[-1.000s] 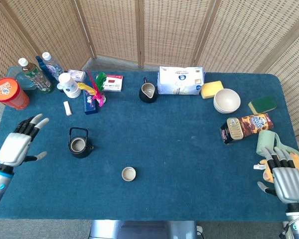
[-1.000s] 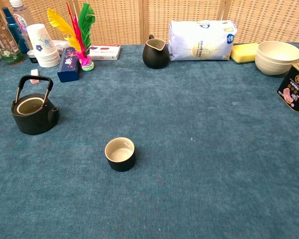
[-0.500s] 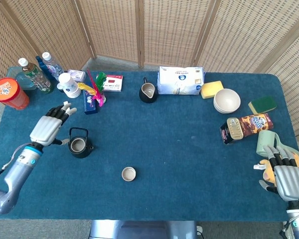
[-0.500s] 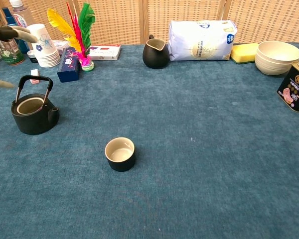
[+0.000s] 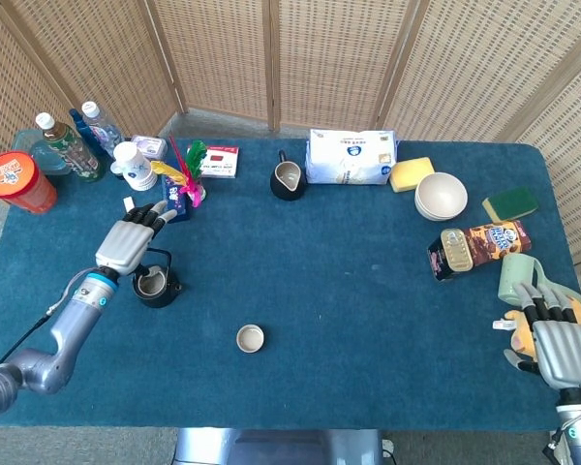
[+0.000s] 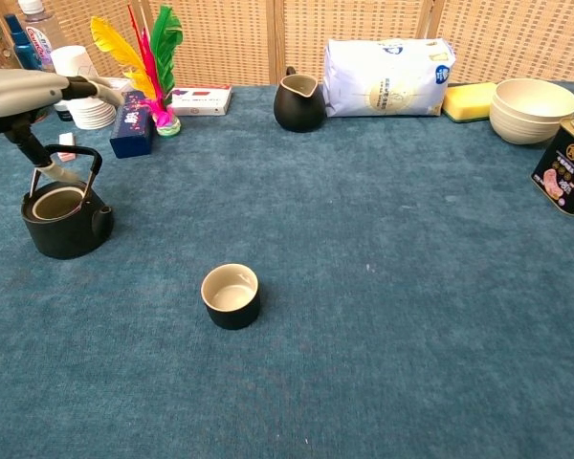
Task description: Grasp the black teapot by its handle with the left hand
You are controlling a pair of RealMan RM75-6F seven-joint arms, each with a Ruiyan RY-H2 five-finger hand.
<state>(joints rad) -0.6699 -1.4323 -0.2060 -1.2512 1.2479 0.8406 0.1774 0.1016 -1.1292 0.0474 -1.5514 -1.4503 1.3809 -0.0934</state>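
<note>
The black teapot [image 5: 155, 286] [image 6: 62, 219] sits lidless on the blue cloth at the left, its wire handle [image 6: 67, 158] standing upright. My left hand [image 5: 131, 241] [image 6: 38, 96] hovers over the handle, palm down with fingers spread, holding nothing; in the chest view its thumb hangs down beside the handle's near side. My right hand [image 5: 556, 341] hovers flat at the table's right front corner with fingers apart and nothing in it; the chest view does not show it.
A small black cup [image 5: 250, 338] [image 6: 231, 295] stands in front of the teapot. Behind the left hand are a blue box with feathers [image 5: 177, 194] [image 6: 132, 120], stacked paper cups [image 5: 134, 166], bottles and a red tub [image 5: 17, 182]. A black pitcher [image 5: 288, 181], white bag, bowls, sponges and a can lie further right.
My left arm has swung in from the table's left edge to above the teapot's handle, fingers still spread. The right hand and the teapot have not moved.
</note>
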